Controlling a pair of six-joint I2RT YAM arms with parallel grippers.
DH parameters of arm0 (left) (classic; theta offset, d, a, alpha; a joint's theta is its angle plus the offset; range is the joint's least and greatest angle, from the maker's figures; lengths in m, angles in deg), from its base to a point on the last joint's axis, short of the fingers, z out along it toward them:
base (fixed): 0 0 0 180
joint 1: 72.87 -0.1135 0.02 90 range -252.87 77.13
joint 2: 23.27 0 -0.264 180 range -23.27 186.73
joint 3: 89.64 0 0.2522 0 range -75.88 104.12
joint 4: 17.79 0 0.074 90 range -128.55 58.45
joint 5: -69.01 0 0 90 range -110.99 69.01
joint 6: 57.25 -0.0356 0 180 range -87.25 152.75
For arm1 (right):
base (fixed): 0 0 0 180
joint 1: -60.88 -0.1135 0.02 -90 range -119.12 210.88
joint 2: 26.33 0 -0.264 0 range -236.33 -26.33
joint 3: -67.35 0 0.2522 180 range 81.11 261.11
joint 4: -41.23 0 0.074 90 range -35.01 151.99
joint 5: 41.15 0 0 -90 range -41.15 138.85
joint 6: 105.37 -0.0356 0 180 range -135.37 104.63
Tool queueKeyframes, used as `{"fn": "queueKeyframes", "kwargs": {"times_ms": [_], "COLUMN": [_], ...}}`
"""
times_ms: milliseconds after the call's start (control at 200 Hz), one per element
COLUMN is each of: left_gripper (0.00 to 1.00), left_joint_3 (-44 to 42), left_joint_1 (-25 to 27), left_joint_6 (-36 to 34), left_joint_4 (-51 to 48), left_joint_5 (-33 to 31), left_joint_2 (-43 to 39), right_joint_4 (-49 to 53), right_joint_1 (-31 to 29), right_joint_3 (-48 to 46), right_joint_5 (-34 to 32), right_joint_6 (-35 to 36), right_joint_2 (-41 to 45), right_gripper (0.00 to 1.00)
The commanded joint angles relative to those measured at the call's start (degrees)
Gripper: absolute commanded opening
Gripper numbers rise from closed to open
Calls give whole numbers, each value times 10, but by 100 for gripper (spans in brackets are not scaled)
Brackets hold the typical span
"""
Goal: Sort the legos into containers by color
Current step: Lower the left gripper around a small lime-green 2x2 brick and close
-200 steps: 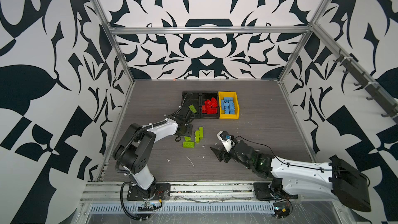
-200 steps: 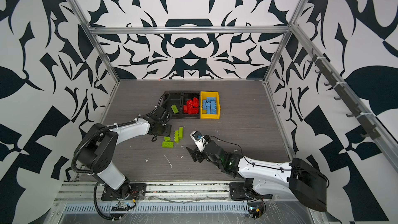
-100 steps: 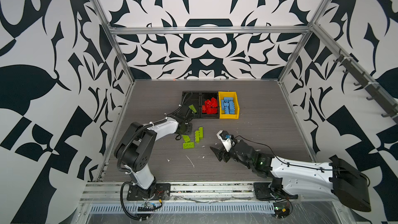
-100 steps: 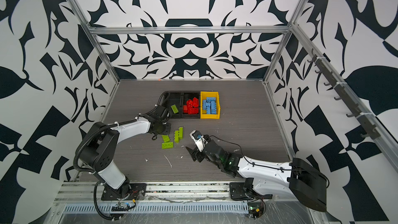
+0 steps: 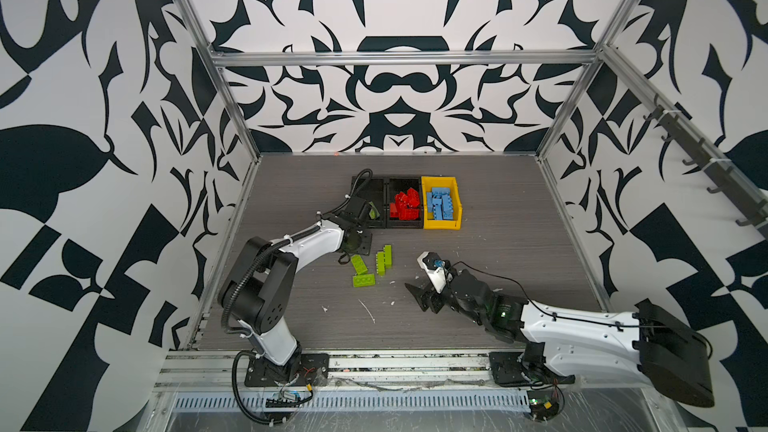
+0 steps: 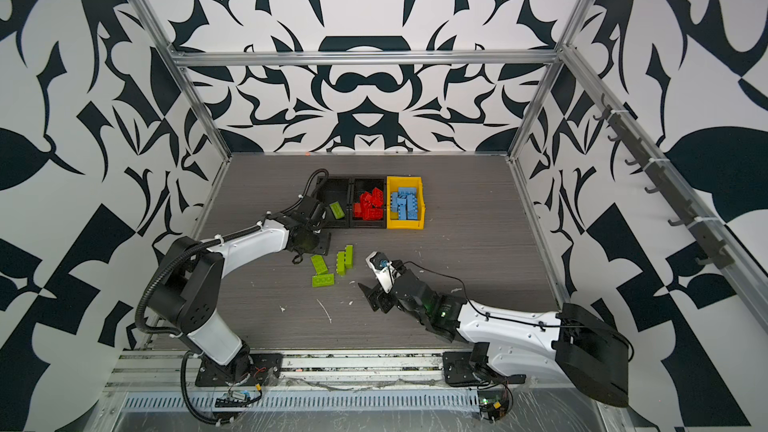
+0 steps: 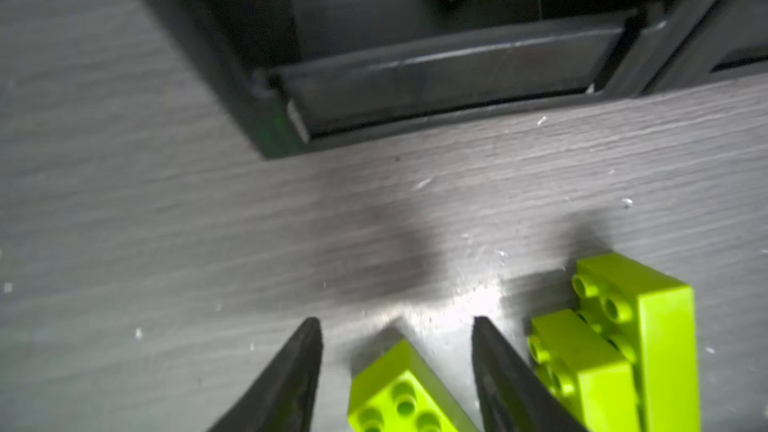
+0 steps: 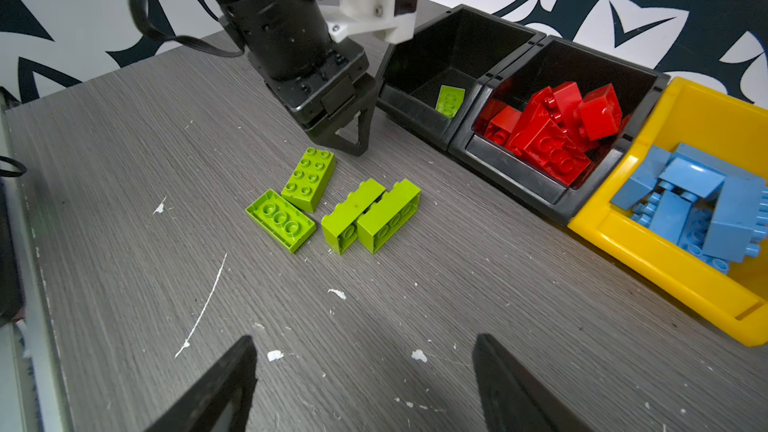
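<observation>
Left gripper (image 7: 395,322): jaws apart, nothing clamped, low over the table (image 8: 415,305) just in front of the left black bin (image 7: 436,76). A studs-up green brick (image 7: 395,392) lies between my fingers with bare table showing on both sides of it. It sits skewed to the jaws, so the likely fault is closing on its corners, which would spin it out or leave it hanging crooked. One finger stands close to the pair of green bricks on their sides (image 8: 370,216). A descent drifting that way would knock them over or wedge one into the grip. The upside-down green brick (image 8: 280,220) lies against, or very near, the target's far end. I cannot tell which, so it may get dragged along. One green brick (image 8: 450,101) is already in the left black bin, and four greens are left on the table. The red bricks (image 8: 552,130) fill the middle black bin (image 8: 523,176) and the blue bricks (image 8: 698,209) fill the yellow bin (image 8: 665,276), so a high or late release could put a green in with the reds next door. A low carry could catch the bin's front lip. Right gripper (image 8: 365,339): jaws wide and empty, near the table and well apart from the greens. If it reaches in too, my two arms risk meeting over the cluster.
</observation>
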Motion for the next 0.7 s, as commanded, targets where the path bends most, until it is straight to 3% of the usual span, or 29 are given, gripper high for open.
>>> {"fn": "queueKeyframes", "kwargs": {"times_ms": [0, 255, 695], "left_gripper": [64, 66, 65], "left_joint_3": [-32, -73, -63], "left_joint_1": [-2, -2, -2], "left_joint_6": [18, 25, 29], "left_joint_4": [-43, -37, 23], "left_joint_5": [9, 19, 60], "left_joint_2": [-44, -91, -8], "right_joint_4": [-12, -11, -11], "right_joint_1": [0, 0, -1], "right_joint_3": [22, 21, 23], "right_joint_5": [-2, -3, -3], "right_joint_6": [4, 5, 5], "right_joint_2": [3, 3, -1], "right_gripper": [84, 84, 84]}}
